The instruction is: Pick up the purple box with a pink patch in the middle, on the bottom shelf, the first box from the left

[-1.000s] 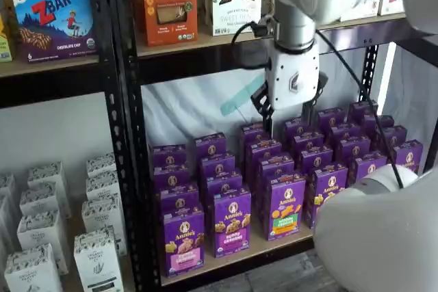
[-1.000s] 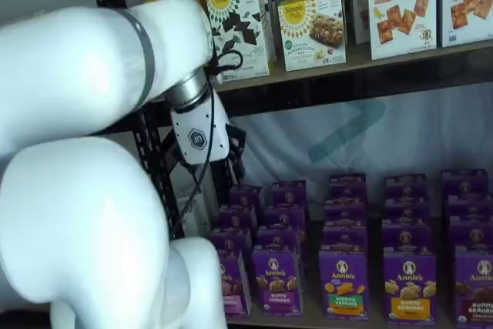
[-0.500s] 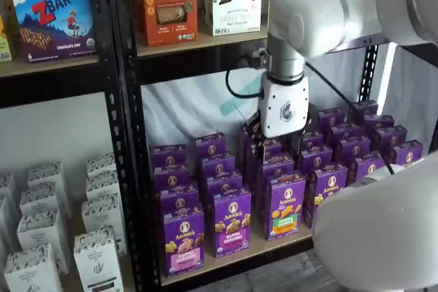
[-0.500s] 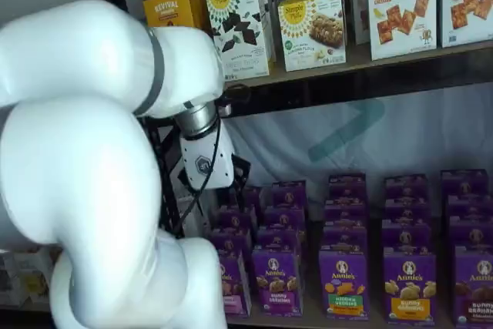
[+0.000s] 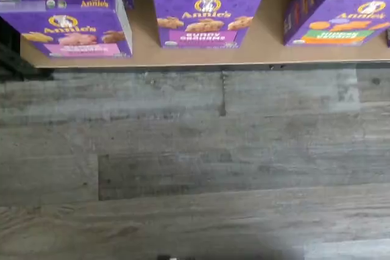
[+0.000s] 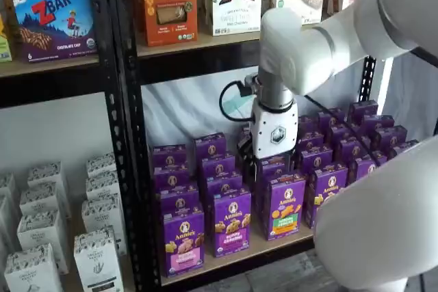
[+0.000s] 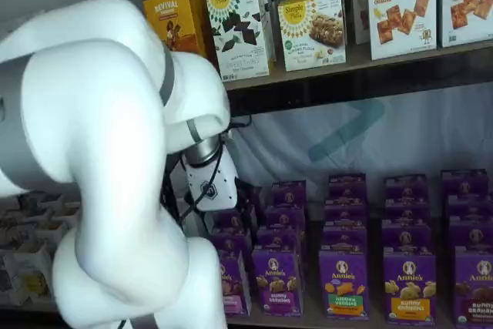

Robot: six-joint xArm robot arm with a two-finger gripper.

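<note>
Three front cartons, all purple

On the bottom shelf (image 6: 274, 245), the purple box (image 6: 183, 241) with the pink panel stands at the front row's nine o'clock end, other cartons (image 6: 233, 223) toward three o'clock and behind.

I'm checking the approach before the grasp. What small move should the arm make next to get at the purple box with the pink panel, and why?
Probably shift sideways toward the shelf's left end and a little forward. In a shelf view the gripper hangs above the middle rows, while the purple box stands at the front left corner of the bottom shelf. The fingers are open.
</note>
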